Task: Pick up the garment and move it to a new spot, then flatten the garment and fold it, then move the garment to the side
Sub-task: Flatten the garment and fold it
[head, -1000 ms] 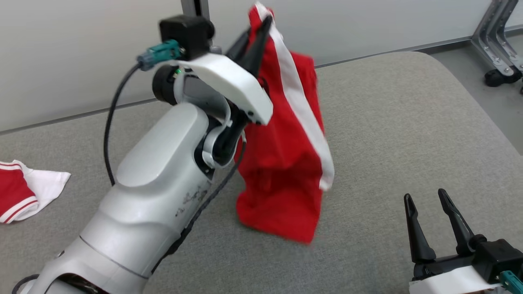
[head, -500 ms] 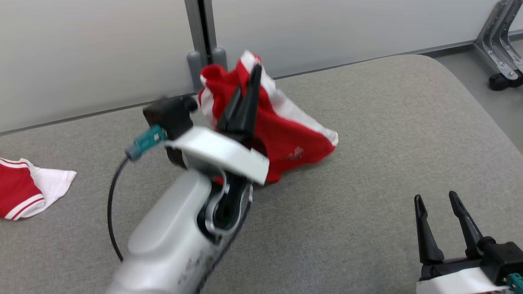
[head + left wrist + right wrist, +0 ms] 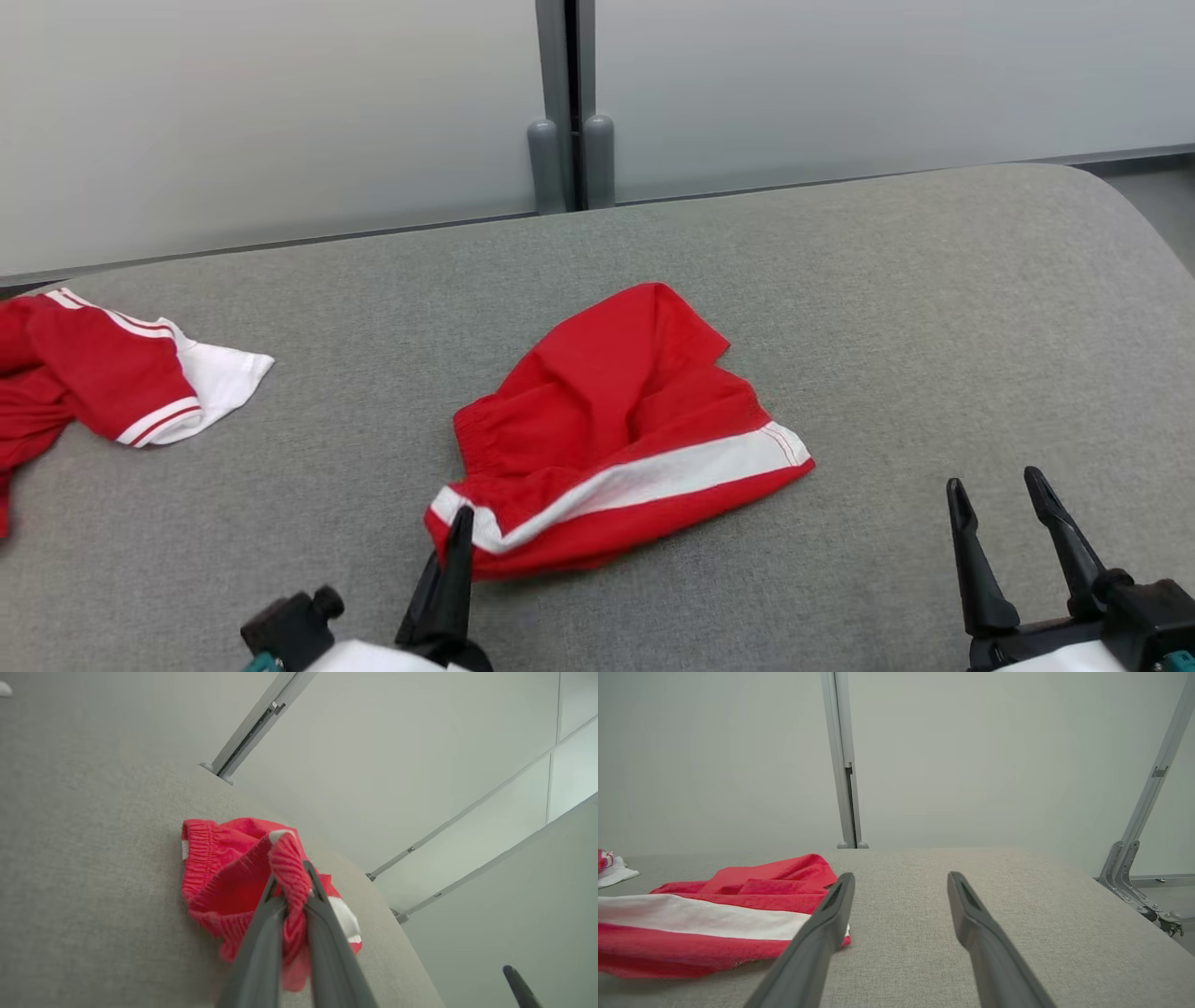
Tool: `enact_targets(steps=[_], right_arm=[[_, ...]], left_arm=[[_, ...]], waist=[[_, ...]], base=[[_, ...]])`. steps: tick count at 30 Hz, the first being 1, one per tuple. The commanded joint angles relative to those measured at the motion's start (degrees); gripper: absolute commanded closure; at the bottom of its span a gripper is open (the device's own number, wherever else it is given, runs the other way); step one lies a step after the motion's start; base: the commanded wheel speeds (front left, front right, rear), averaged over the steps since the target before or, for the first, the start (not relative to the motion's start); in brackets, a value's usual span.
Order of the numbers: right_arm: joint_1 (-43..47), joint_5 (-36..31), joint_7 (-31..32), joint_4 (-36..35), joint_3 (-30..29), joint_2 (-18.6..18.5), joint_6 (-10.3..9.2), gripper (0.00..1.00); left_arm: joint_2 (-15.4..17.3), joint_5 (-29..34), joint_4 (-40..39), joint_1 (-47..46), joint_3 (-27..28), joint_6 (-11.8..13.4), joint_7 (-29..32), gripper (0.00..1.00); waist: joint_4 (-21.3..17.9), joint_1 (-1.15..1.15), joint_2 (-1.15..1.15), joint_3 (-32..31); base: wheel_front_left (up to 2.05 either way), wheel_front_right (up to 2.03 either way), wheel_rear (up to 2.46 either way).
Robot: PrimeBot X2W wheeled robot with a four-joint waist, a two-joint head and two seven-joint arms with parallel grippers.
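A: Where are the shorts (image 3: pixel 616 420)?
B: Red w/ a white stripe, lying crumpled mid-bench (image 3: pixel 887 308). Stripe runs along the near edge, elastic waistband at the robot's left end.
A: L tool (image 3: pixel 459 527)?
B: Low at the near edge, at the shorts' near-left corner. Fingers (image 3: pixel 327 938) together, clamped on a fold of the shorts by the waistband. Its wrist cam shows red cloth pinched between them and bunched above the tips. Rest of the cloth lies on the bench.
A: R tool (image 3: pixel 994 485)?
B: Low at the right, fingers apart over bare bench, well to the right of the shorts. On its own cam the stripe end lies behind its left finger. They don't touch.
A: Anything else?
B: 2nd red/white garment (image 3: pixel 93 383) at the bench's far left, well apart from the shorts. Grey wall panels behind, w/ a post (image 3: pixel 569 103) at the seam. Metal frame (image 3: pixel 1139 858) on the floor past the bench's right end.
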Motion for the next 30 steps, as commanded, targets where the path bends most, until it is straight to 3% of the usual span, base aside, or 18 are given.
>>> enact_targets(steps=[1,2,3,5,14,19,26,30], right_arm=[[0.85,-0.52,-0.30,0.00,-0.22,-0.45,0.01,0.00],[1.33,-0.56,-0.30,-0.04,-0.28,-0.60,0.01,0.00],[1.48,-0.56,-0.30,-0.12,-0.30,-0.74,0.01,0.00],[1.91,-0.60,-0.30,-0.16,-0.16,-1.06,0.01,0.00],[2.84,-0.54,-0.30,-0.26,-0.11,-1.67,0.01,0.00],[3.18,-0.43,-0.30,-0.26,-0.35,-1.73,0.01,0.00],[3.11,-0.54,-0.30,-1.01,-0.65,-1.42,0.01,0.00],[2.18,-0.59,-0.30,-1.13,-0.17,-1.32,0.01,0.00]], left_arm=[[-0.02,-0.81,-0.20,1.91,0.65,-0.44,0.00,1.00],[-0.26,-1.88,-1.07,3.97,-0.39,-0.65,0.00,0.74],[-0.31,-2.66,-1.41,4.81,-0.93,-0.69,0.00,0.57],[-0.23,-2.53,-1.60,6.33,-2.34,-0.67,0.00,0.00],[0.05,1.40,0.60,11.13,0.29,-0.63,0.00,0.00],[0.26,3.79,0.28,13.78,5.19,-0.63,0.00,0.00],[-0.15,13.68,-7.67,16.30,13.53,-0.64,0.00,0.00],[-0.29,20.33,-10.96,14.49,10.52,-0.64,0.00,0.00]], waist=[[1.12,0.00,0.00,-0.61],[2.01,0.00,0.00,-0.96],[2.46,0.00,0.00,-1.05],[3.25,0.00,0.00,-1.24],[4.98,0.00,0.00,-1.94],[5.08,0.00,0.00,-2.72],[4.69,0.00,0.00,-3.93],[3.96,0.00,0.00,-3.95]], base=[[0.00,0.00,0.00],[0.00,0.00,0.00],[0.00,0.00,0.00],[0.00,0.00,0.00],[0.00,0.00,0.00],[0.00,0.00,0.00],[0.00,0.00,0.00],[0.00,0.00,0.00]])
